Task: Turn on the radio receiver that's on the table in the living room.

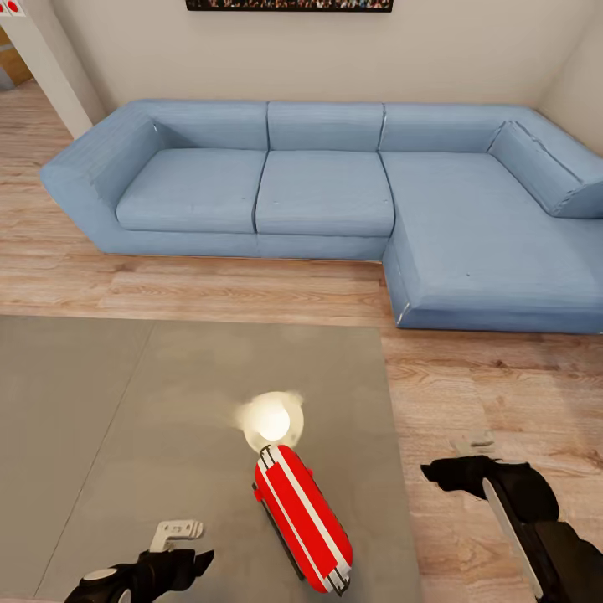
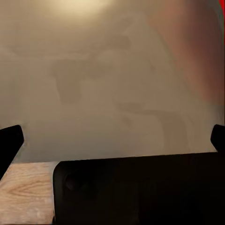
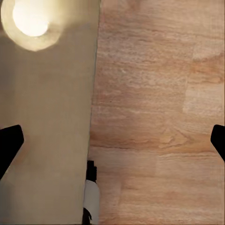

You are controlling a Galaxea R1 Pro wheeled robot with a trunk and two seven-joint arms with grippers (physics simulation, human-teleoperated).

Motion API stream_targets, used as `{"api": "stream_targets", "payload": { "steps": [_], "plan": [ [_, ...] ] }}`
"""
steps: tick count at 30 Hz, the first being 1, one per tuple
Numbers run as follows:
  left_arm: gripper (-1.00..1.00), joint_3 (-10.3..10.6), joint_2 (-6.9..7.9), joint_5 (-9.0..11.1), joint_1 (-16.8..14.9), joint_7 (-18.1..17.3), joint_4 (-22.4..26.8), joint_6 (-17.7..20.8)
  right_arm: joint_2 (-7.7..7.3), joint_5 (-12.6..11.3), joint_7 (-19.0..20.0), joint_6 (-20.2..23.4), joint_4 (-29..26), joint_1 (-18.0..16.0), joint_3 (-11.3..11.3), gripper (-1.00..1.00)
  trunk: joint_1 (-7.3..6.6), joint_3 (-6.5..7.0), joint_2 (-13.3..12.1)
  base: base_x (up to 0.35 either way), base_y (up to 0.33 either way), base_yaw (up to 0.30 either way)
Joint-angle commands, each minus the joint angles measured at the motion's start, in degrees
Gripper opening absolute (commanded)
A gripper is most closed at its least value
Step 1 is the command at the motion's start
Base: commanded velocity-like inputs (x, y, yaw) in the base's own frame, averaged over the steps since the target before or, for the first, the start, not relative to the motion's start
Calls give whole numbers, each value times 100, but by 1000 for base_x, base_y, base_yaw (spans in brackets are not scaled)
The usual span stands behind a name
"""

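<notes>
Radio [image 1: 301, 519] lies near the bench's [image 1: 100, 402] right edge, untouched. Left gripper [image 1: 180, 544] and right gripper [image 1: 456, 461] flank it, jaws open. Approach step; next, press its switch.

crowd photo [image 1: 289, 4] cut by top edge | sofa [image 1: 335, 193] cut at rt | radio receiver [image 2: 222, 9] fully in view

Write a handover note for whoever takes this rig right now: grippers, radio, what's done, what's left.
Left gripper: open, empty, low over the table, left of the radio receiver.
Right gripper: open, empty, over the wood floor just past the table's right edge.
Radio: lying flat near the table's front edge, between the two arms, untouched. A lamp reflection sits just beyond it.
Done: robot is at the table.
Left: reach the radio and switch it on; no switch is discernible from here.
</notes>
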State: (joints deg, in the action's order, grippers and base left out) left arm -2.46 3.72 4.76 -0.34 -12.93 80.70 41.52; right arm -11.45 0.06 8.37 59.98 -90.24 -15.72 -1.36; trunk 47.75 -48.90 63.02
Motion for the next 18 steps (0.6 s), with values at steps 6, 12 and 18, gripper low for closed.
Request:
{"api": "stream_targets", "payload": {
  "steps": [6, 12, 18],
  "plan": [
    [100, 0, 30, -34, -3, 224, -138, -10, 240, 21, 191, 2, -5, -673, 830, 100, 0, 0, 0, 0, 0, 0],
    [100, 0, 59, -71, -9, 251, -299, -42, 764, 21, 200, 2, -10, -827, 1554, 100, 0, 0, 0, 0, 0, 0],
    [100, -1, 64, -78, -10, 255, -331, -47, 1144, 28, 195, 2, -11, -843, 2131, 100, 0, 0, 0, 0, 0, 0]
  ]
}}
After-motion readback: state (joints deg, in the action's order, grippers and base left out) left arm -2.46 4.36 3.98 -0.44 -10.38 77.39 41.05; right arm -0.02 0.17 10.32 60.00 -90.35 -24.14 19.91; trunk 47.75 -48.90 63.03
